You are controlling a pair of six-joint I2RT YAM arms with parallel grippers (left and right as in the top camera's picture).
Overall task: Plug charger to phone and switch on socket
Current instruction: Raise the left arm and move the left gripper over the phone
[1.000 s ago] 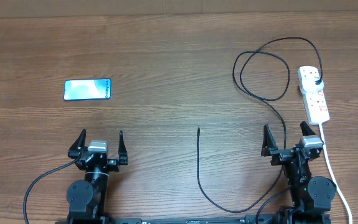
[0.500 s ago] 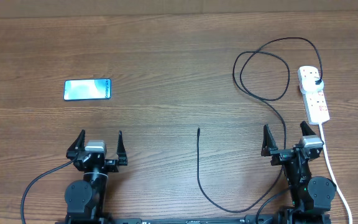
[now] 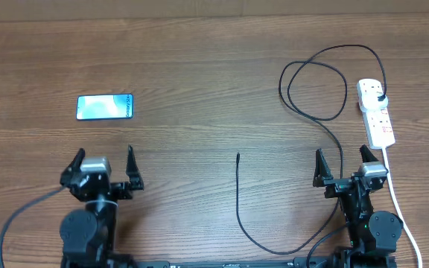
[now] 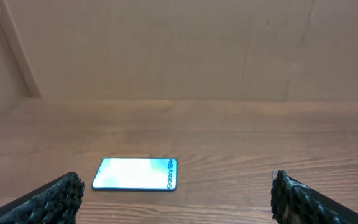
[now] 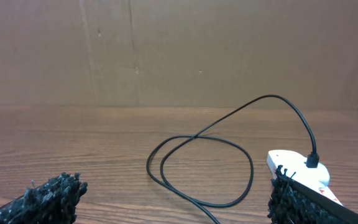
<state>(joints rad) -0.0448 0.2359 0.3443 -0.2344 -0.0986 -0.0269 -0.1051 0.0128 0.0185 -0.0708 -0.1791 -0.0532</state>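
Gaping empty: L fingers [image 3: 132, 165], R fingers [image 3: 319, 167]; charger [image 3: 237, 186] prob. plugged into socket [image 3: 382, 125].

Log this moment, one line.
left claw: open, empty | right claw: open, empty | charger: in socket, not in phone

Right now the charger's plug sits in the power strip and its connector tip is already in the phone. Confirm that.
Wrong on the tip. The charger's plug is in the power strip, but its connector tip lies loose on the table, apart from the phone; the overhead view shows it.
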